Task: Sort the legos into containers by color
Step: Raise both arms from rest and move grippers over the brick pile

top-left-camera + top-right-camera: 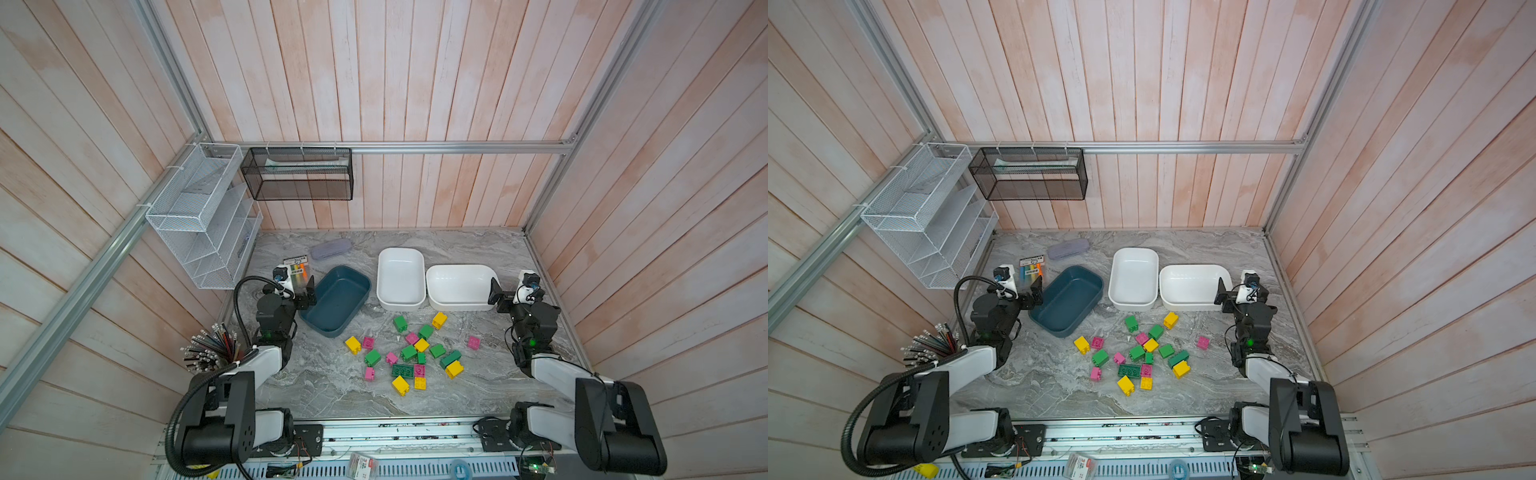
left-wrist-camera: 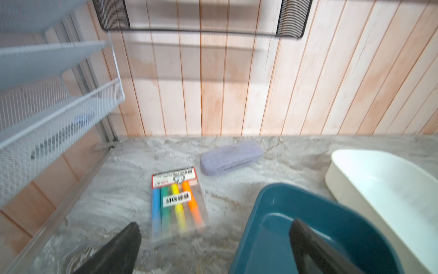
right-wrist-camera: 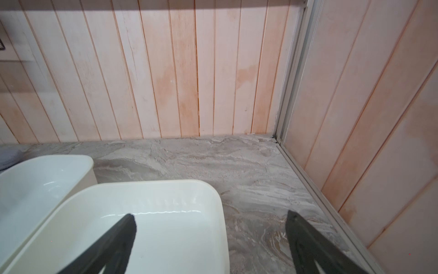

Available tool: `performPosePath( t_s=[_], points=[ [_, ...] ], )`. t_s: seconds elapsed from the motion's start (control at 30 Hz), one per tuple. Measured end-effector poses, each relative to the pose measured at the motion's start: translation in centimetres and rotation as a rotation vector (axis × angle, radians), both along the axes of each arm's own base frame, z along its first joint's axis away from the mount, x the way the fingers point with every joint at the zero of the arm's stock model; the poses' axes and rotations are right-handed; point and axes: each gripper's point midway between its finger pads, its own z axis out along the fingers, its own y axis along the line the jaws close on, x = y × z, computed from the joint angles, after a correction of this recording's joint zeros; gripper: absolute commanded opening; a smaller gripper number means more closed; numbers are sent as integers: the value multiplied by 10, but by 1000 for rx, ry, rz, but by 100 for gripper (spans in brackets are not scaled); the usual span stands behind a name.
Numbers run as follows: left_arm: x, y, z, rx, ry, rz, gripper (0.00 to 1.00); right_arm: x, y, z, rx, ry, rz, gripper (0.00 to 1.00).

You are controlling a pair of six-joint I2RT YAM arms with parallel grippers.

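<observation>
**Bricks Unsorted, Grippers Empty**

The legos (image 1: pixel 409 353) lie scattered on the table (image 1: pixel 332 386), just in front of the empty teal tub (image 1: pixel 336 299) and two white tubs (image 1: pixel 401 278). They look light, stiff and smooth; I would pinch two flat sides, not the studs. The long green brick (image 1: pixel 402 370) lies flat, long axis across the view, studs up. The left gripper (image 2: pixel 214 225) and right gripper (image 3: pixel 209 217) are spread wide, holding nothing.

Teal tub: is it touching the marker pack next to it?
Apart. The left wrist view shows a strip of bare table between the teal tub and the marker pack.
</observation>
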Motion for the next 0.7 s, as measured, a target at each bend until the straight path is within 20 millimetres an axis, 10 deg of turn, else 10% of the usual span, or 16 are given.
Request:
performPosePath(
  t_s=[0.3,0.7],
  points=[
    [6,-34,68,-189,150,71,100,-8,43,60,10,8,218,98],
    [-85,-92,-13,-324,737,122,98,-51,125,47,5,297,585,98]
  ],
)
